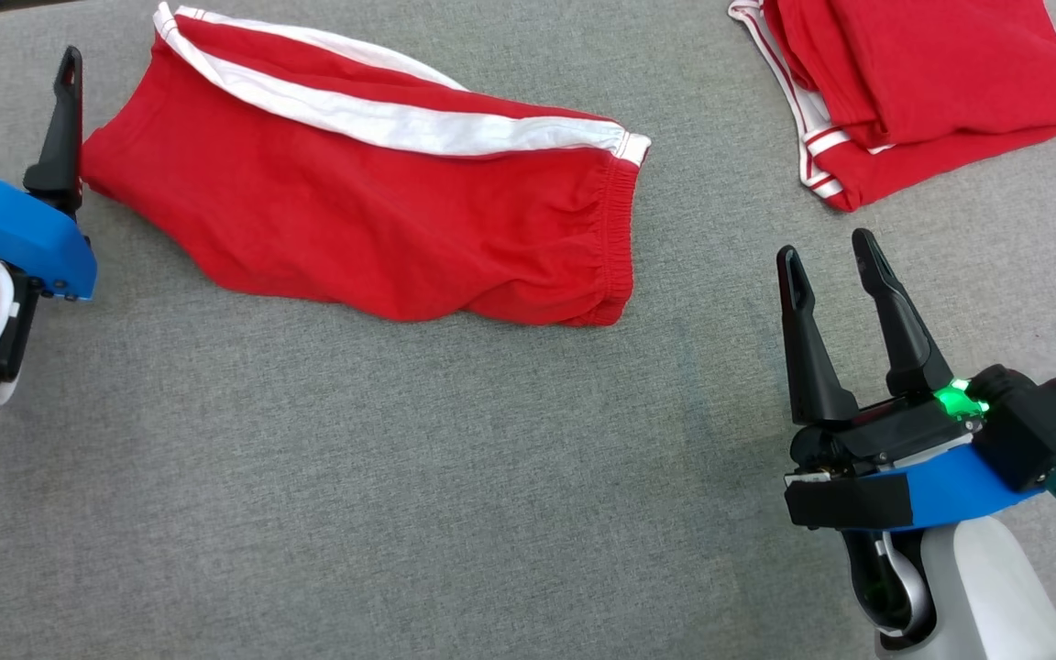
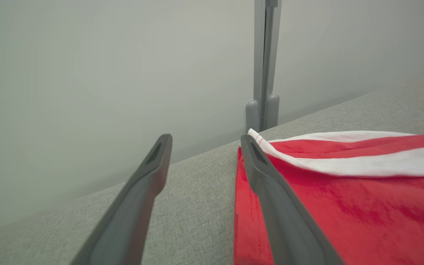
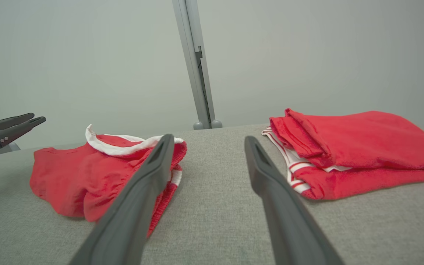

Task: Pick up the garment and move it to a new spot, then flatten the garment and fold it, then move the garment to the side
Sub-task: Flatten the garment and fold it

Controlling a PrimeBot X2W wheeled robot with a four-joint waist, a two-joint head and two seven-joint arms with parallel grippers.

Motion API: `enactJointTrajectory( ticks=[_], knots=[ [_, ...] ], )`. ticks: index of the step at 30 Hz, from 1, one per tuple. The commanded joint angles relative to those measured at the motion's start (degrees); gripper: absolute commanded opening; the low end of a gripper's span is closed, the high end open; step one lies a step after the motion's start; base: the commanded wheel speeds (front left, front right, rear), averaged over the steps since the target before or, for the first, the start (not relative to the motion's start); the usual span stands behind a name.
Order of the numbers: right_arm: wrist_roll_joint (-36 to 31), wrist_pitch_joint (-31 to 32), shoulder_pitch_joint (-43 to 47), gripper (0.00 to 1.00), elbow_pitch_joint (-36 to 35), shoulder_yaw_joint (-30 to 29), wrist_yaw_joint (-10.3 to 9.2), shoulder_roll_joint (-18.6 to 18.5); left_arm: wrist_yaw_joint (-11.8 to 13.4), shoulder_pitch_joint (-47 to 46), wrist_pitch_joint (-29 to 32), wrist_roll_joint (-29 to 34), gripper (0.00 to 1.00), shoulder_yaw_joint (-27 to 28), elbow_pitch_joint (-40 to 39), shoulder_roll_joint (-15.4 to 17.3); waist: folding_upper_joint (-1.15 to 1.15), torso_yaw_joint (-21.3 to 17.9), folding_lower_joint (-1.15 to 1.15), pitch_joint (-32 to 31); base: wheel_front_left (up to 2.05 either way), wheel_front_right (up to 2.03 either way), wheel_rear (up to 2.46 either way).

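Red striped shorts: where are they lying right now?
In the head view the red shorts lie on the table, upper left of centre, their left end by the left gripper; a folded red pile lies apart at upper right.

Bright even light, faint soft shadows, wrist views slightly soft

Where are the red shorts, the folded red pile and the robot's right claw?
red shorts [image 1: 354, 220]: head view, middle of the red cloth.
folded red pile [image 1: 931, 82]: head view, top layer.
right gripper [image 1: 823, 246]: head view, between its fingertips.

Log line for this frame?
left gripper: open | right gripper: open | red shorts: on table, unheld | folded red garments: far right
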Motion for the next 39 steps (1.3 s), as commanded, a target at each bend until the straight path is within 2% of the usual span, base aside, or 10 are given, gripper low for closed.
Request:
enactJointTrajectory(
  ticks=[1,12,13,24,25,27,32,39],
  knots=[
    [0.1,0.4,1.0,1.00,-1.1,-0.2,0.00,0.0,0.0,0.6,0.7,-0.7,1.00,-0.5,0.2,-0.1,0.00,-0.2,0.01,0.1,0.00,0.00,0.00],
    [0.7,1.3,0.4,1.00,-1.9,-0.3,0.00,0.0,-0.5,2.2,7.5,-4.4,1.00,-3.8,2.5,-2.8,0.00,0.0,0.01,0.4,0.00,0.00,0.00],
    [0.7,1.3,0.3,1.00,-1.7,-0.5,0.00,0.0,-0.5,2.9,9.9,-5.7,1.00,-4.3,3.2,-3.5,0.00,0.0,0.01,0.4,0.00,0.00,0.00],
    [1.1,1.0,-0.8,1.00,-0.8,-0.4,0.00,0.0,-0.5,3.8,18.4,-10.8,1.00,-7.4,4.9,-5.2,0.00,-0.2,0.01,0.9,0.00,0.00,0.00],
    [1.1,0.9,-0.7,1.00,-0.7,-0.3,0.00,0.0,-0.5,3.8,19.0,-11.1,0.87,-7.8,5.0,-5.1,0.00,-0.3,0.01,0.9,0.00,0.00,0.00],
    [1.1,0.8,-0.7,1.00,-0.5,-0.4,0.00,0.0,-0.5,3.9,19.6,-12.1,0.00,-8.2,5.1,-5.3,0.00,-0.4,0.01,0.8,0.00,0.00,0.00],
    [0.7,0.7,-0.7,1.00,-0.4,-0.7,0.00,0.0,-0.5,3.2,22.7,-14.6,0.00,-8.9,5.0,-5.2,0.00,-0.3,0.01,0.3,0.00,0.00,0.00],
    [0.5,1.0,-0.8,1.00,-0.3,-0.7,0.00,0.0,-0.5,-0.3,22.2,-16.5,0.00,-8.4,2.6,-4.5,0.00,0.3,0.01,-0.5,0.00,0.00,0.00]
  ],
)
